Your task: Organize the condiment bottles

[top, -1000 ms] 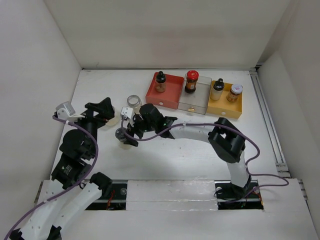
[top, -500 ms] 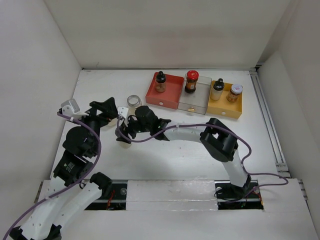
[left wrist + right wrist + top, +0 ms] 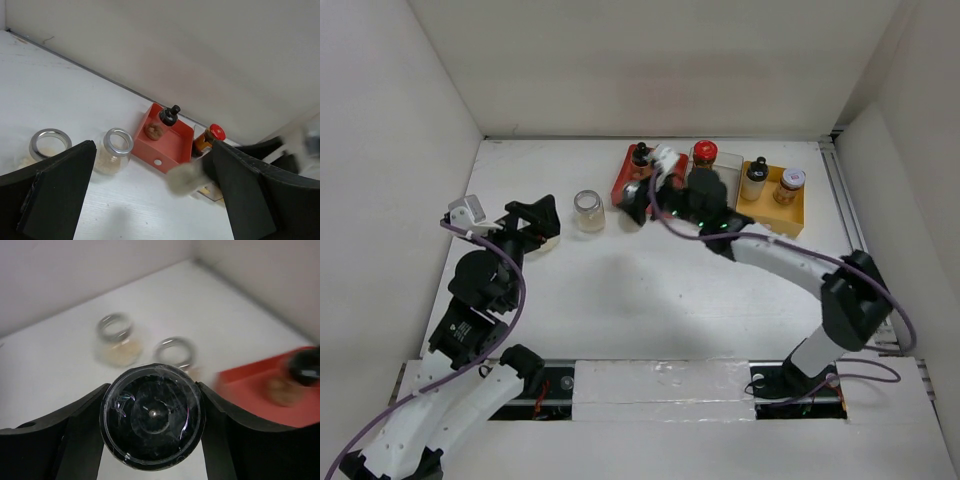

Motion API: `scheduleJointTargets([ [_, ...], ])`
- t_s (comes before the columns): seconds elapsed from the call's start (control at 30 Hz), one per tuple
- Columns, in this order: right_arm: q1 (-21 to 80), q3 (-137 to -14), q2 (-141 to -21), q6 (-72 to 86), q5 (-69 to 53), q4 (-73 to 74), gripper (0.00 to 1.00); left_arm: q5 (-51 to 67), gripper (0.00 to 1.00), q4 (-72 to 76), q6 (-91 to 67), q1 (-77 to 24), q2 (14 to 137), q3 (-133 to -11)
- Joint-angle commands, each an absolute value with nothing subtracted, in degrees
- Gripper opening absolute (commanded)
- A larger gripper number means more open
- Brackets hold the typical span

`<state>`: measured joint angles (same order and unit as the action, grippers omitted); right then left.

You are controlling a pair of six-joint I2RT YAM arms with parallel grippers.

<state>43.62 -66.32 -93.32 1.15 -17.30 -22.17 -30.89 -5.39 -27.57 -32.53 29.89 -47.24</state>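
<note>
The right end effector [image 3: 642, 200], clamped on a dark-lidded bottle [image 3: 152, 412] at the red tray's [image 3: 172, 147] edge, could topple the amber bottle [image 3: 161, 124] standing inside if lowered off-line, while the left end effector [image 3: 150, 195] hangs spread apart.

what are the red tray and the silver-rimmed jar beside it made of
Red tray: probably plastic, flat even red with a small pale knob on its front wall. Jar: seemingly clear glass, pale contents showing through; its rim glints silver, likely metal.
</note>
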Motion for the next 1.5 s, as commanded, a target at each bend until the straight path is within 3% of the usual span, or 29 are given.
scheduleJointTargets([
  [0.0,37.2,-65.5,-85.8,1.1,-9.9,-26.2,0.49,-29.4,0.99,-2.9,-26.8,-32.5,30.4,-47.1],
  [0.2,28.3,-64.2,-85.0,-2.1,-1.0,-23.2,0.48,-29.4,0.99,-2.9,-26.8,-32.5,30.4,-47.1],
  [0.37,21.9,-65.2,-87.1,-2.1,-0.4,-20.6,0.48,-29.4,0.99,-2.9,-26.8,-32.5,30.9,-47.1],
  [1.07,14.7,-65.2,-100.5,2.9,-1.5,-22.8,0.53,-28.8,0.99,-2.9,-26.8,-32.5,31.5,-47.6],
  [1.33,14.7,-61.5,-97.0,3.5,-0.4,-24.3,0.93,-28.2,0.99,-2.9,-26.3,-32.5,31.5,-47.6],
  [1.47,16.4,-60.5,-90.9,1.2,2.1,-24.3,1.00,-28.2,0.99,-2.9,-26.3,-32.5,31.5,-47.6],
])
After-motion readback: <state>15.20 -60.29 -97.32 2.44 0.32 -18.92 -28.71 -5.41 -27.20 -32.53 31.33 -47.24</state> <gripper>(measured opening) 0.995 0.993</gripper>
